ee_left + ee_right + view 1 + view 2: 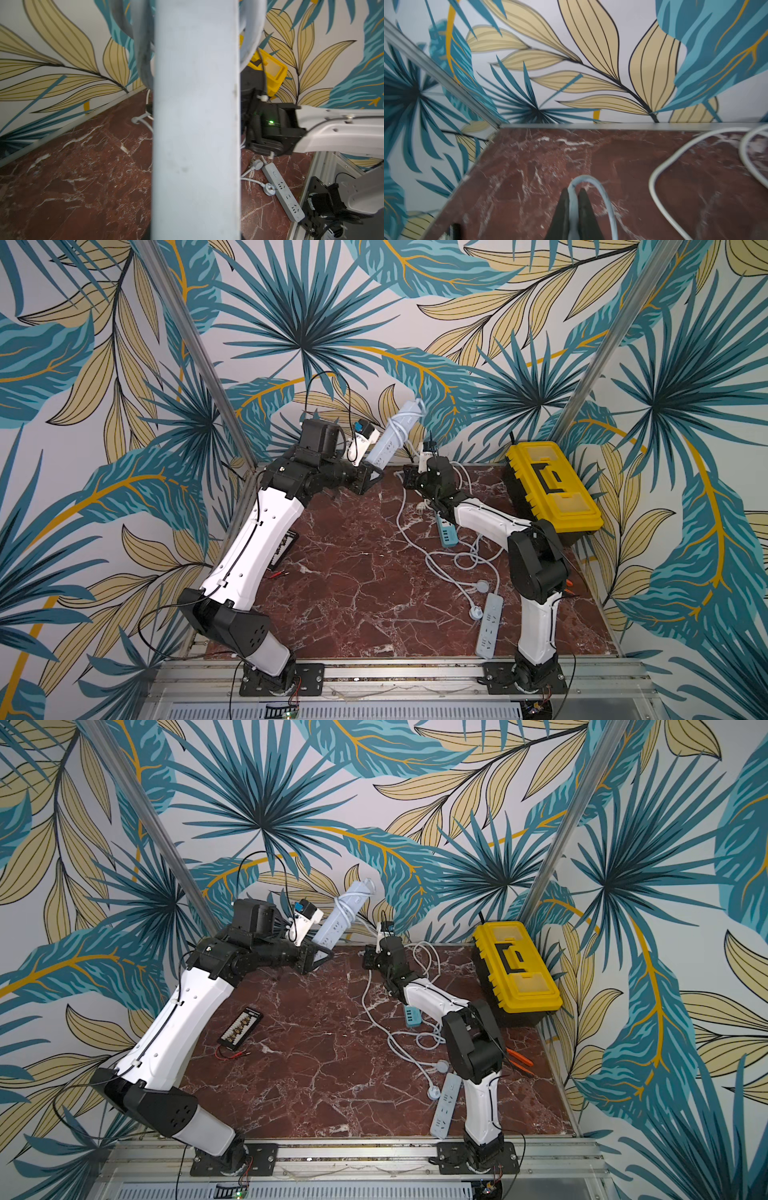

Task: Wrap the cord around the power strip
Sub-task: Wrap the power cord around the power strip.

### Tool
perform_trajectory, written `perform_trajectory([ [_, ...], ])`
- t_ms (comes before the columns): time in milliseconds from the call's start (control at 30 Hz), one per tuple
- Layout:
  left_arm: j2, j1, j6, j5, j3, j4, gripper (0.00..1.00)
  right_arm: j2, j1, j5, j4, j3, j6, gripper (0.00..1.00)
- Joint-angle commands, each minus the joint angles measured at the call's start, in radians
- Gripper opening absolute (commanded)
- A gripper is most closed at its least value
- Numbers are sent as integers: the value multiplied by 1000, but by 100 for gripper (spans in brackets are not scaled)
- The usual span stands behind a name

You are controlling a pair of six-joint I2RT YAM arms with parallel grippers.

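My left tool [371,475], well left of the yellow toolbox [552,485], clamps the power strip [395,431] by its lower end; the strip hangs above the desk [353,572], long axis steeply slanted, free end up and leaning toward the toolbox, partly coiled; nearer the toolbox, my right tool [574,191] pinches the cord [584,178]; mid-wrap, I judge; next, carry that slack round the strip.
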Motion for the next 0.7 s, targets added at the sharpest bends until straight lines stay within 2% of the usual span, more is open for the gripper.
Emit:
perform_trajectory([
  [0,-60,64,3,-73,39,92,0,-132,20,115,-81,-147,-264,0],
  [67,-43,80,8,-129,36,92,0,-206,47,140,-112,-204,-423,0],
  [233,26,80,96,-339,13,77,0,-384,180,167,-141,-307,-936,0],
  [333,76,55,175,-437,-4,38,0,-464,220,133,-174,-295,-1135,0],
  [400,96,20,234,-474,-37,23,0,-494,223,104,-222,-242,-1208,0],
  [533,75,-72,380,-376,-145,-3,0,-468,213,98,-384,-43,-1318,0],
  [667,1,-104,430,-218,-255,-16,0,-390,161,38,-626,173,-1373,0],
])
